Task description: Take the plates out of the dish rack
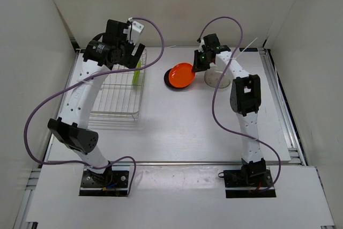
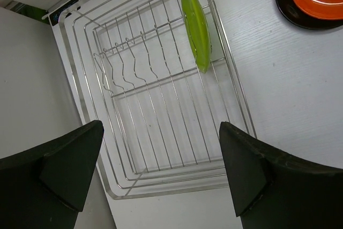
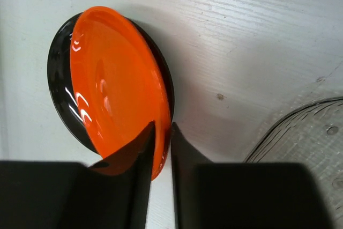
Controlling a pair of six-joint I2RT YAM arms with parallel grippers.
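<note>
Robotics lab test cell.
Walled in by plain white panels (image 1: 32, 30) around a white desk (image 1: 177, 132) edged with aluminium rails (image 1: 282, 105); left arm (image 1: 80, 97) and right arm (image 1: 247, 116), both white, bolted to black base plates (image 1: 104, 183); purple cables (image 1: 29, 127) looping loose; a wire dish rack (image 1: 115, 108) sitting on the desk.

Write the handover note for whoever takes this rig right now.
Left gripper: open above the rack, holding nothing.
Right gripper: jaws narrowly astride the orange plate rim; gripping or letting go, unclear.
Done: black plate on the table, orange plate on top of it, seemingly tilted; clear plate on the table beside them.
Left to do: green plate stands on edge in the rack, the only plate there.
</note>
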